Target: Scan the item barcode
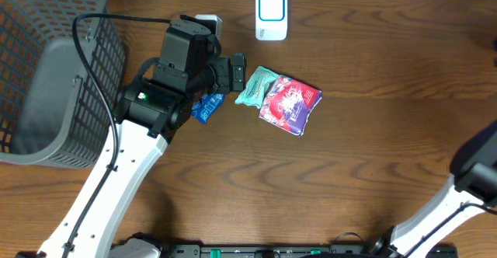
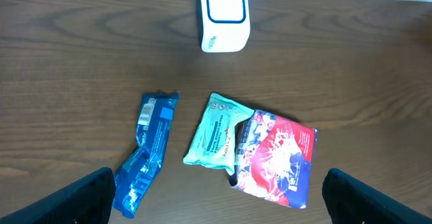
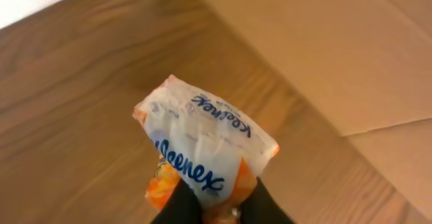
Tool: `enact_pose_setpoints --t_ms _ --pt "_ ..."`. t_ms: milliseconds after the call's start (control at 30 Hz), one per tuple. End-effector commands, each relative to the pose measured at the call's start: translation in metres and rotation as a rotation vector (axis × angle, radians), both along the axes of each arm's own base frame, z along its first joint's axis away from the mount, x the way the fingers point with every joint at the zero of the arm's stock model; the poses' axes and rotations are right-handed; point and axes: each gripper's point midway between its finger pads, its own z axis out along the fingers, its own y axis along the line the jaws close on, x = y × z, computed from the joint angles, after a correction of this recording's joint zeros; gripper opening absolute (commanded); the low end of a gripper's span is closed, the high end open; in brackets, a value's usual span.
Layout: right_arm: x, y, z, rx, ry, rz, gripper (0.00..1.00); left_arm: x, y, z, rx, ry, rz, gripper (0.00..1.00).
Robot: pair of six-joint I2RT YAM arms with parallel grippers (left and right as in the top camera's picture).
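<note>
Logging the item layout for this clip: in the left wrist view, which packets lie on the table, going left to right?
blue packet → teal packet → red and purple packet

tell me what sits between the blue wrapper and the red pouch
The teal packet lies between the blue wrapper and the red pouch, touching the pouch; clearest in the left wrist view.
</note>
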Motion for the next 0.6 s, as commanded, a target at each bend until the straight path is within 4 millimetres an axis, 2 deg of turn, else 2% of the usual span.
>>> enact_pose_setpoints --t_ms 0,33,100,200,233,333,400,567 --pt "-0.024 -0.026 -0.023 0.019 0.027 -0.038 0.19 0.003 0.002 0.007 -0.001 -0.015 0.016 0.98" --pt "-0.031 -0.034 -0.027 0.019 0.026 -0.054 0.31 0.003 0.002 0.007 -0.001 -0.015 0.016 0.98" --pt "-0.044 -0.046 -0.036 0.022 0.028 -0.085 0.66 0.003 0.002 0.007 -0.001 -0.015 0.016 0.98" --pt "-0.056 -0.052 -0.048 0.053 0.033 -0.095 0.96 0.003 0.002 0.007 -0.001 -0.015 0.016 0.98" --pt "-0.056 -0.05 -0.052 0.071 0.028 -0.083 0.99 0.003 0.002 0.007 -0.001 -0.015 0.016 0.98" --pt "-0.045 -0.033 -0.06 0.157 -0.007 -0.001 0.99 0.003 0.002 0.007 -0.001 -0.015 0.016 0.98" --pt "-0.03 -0.012 -0.063 0.239 -0.049 0.09 0.99 0.003 0.002 0.007 -0.001 -0.015 0.016 0.98" --pt "0.008 0.058 -0.062 0.452 -0.152 0.295 0.99 0.003 0.002 0.007 -0.001 -0.015 0.016 0.98"
